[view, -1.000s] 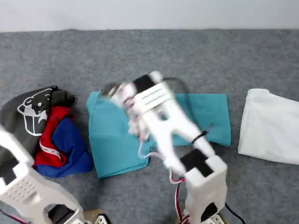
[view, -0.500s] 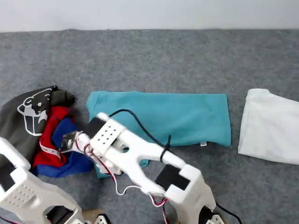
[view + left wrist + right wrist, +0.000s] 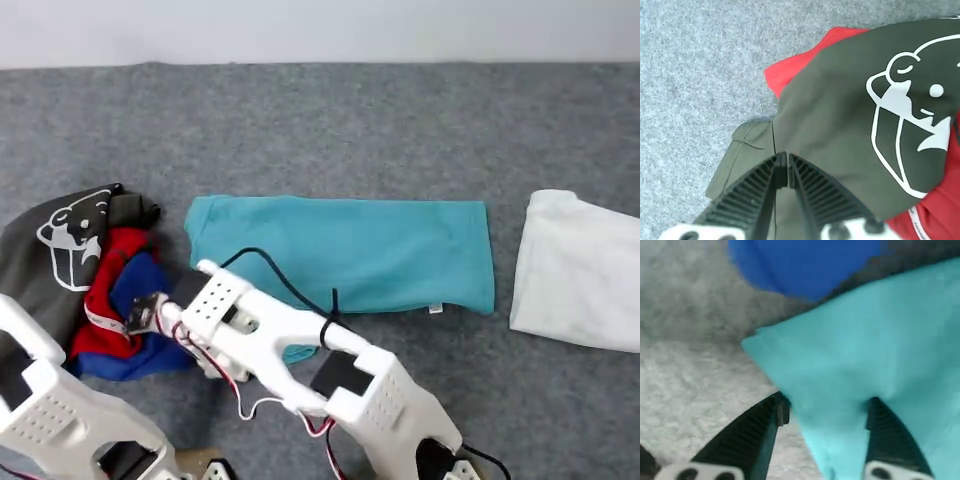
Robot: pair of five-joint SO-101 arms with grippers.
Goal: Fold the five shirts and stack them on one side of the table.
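Grey felt covered the worktop [image 3: 330,120] below a pale wall [image 3: 320,30]. The right gripper [image 3: 826,409] gaped astride a corner of the teal shirt [image 3: 380,245]. The left gripper [image 3: 785,164] sat closed above the dark shirt [image 3: 840,115].

A fixed camera overhead looks down on the whole table [image 3: 400,120]. The left wrist camera peers close at the dark shirt [image 3: 840,115], the right at the teal shirt [image 3: 880,340]; both show overhead too.

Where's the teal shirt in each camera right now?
High view: teal shirt mid-table, one near corner under the right arm.
Right wrist view: its corner between the right gripper's open fingers.
Left wrist view: dark shirt over red shirt instead.
Shared landmark: blue shirt beside that corner.
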